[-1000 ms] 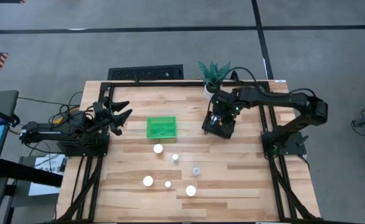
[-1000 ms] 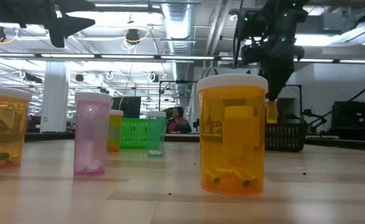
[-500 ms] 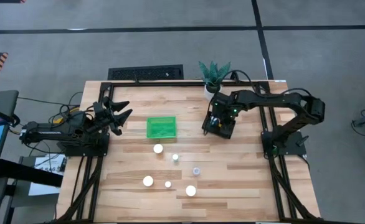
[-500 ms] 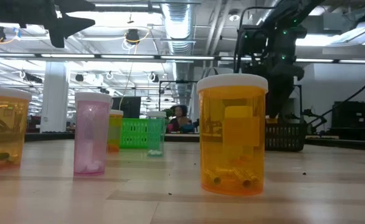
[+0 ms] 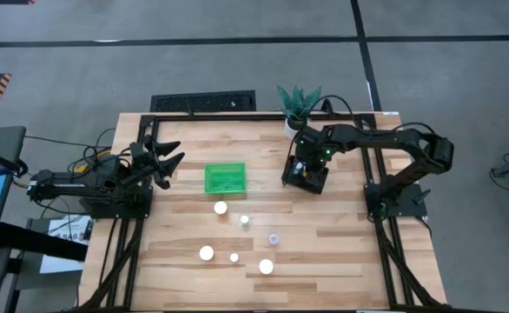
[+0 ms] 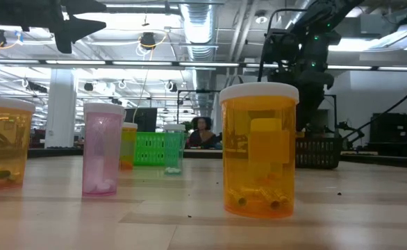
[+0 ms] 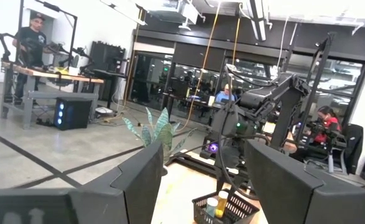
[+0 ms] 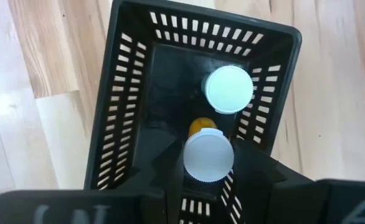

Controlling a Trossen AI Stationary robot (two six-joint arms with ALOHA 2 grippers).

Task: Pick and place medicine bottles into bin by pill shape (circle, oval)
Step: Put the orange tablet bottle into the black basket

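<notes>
Bottles (image 5: pixel 221 208) with white caps, six in number, stood loose on the wooden table (image 5: pixel 341 252) in the overhead view. The green bin (image 5: pixel 225 178) lay between the arms. The right gripper (image 5: pixel 303 169) hung over the black bin (image 5: pixel 309 178), presumably to deliver a bottle there. The left gripper (image 5: pixel 168 159) waited at the table's left edge, fingers spread wide.

At table level, an orange bottle (image 6: pixel 259 149) stood nearest, a pink bottle (image 6: pixel 102 148) to its left.

The left wrist camera showed the black bin (image 7: pixel 226 208) holding bottles.

The right wrist camera showed a white-capped bottle (image 8: pixel 208 157) between the right gripper's fingers (image 8: pixel 160 163) above the black bin (image 8: pixel 130 99), where another capped bottle (image 8: pixel 228 89) rested. Whether it was clamped or already freed could not be told.
</notes>
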